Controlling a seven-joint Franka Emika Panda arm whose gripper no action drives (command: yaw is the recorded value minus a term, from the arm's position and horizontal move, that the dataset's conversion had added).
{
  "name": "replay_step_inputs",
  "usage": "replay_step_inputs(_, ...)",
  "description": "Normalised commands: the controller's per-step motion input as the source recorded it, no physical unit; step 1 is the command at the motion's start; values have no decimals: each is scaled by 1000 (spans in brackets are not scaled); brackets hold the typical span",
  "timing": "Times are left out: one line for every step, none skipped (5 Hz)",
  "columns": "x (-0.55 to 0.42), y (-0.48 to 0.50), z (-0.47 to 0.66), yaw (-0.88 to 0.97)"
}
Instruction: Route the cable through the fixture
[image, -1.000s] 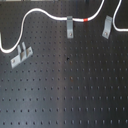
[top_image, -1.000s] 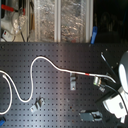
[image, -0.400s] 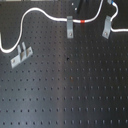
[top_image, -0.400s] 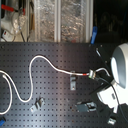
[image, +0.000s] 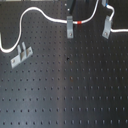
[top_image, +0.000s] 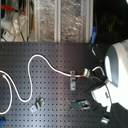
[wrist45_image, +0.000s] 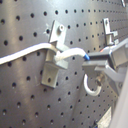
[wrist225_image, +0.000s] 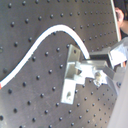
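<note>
The white cable (image: 30, 13) curves from the first exterior view's left edge up and over to the middle fixture (image: 70, 27). Its red band (image: 80, 22) sits just past that fixture. In the first wrist view the cable (wrist45_image: 30, 52) lies in the slot of the metal fixture (wrist45_image: 54, 57). My gripper (wrist45_image: 95, 62) is shut on the cable right beside it. It also shows in the second wrist view (wrist225_image: 98, 67) and in the second exterior view (top_image: 94, 74), next to the fixture (top_image: 73, 81). A short loop of the cable (wrist45_image: 90, 86) hangs by the fingers.
A second fixture (image: 106, 26) stands to the first exterior view's right, with cable (image: 120, 31) running off past it. A third fixture (image: 20, 54) stands at the left. The black pegboard (image: 70, 90) spreads below. The white arm (top_image: 117, 70) fills the second exterior view's right.
The red band has slid toward the first exterior view's left, closer to the middle fixture. The arm has moved left in the second exterior view.
</note>
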Motion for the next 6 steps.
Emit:
replay_step_inputs(-354, 293, 0, 126)
replay_step_inputs(-344, 198, 42, 69)
replay_step_inputs(-260, 157, 27, 9)
replay_step_inputs(-23, -11, 1, 0)
replay_step_inputs(-383, 127, 120, 0)
replay_step_inputs(-31, -14, 1, 0)
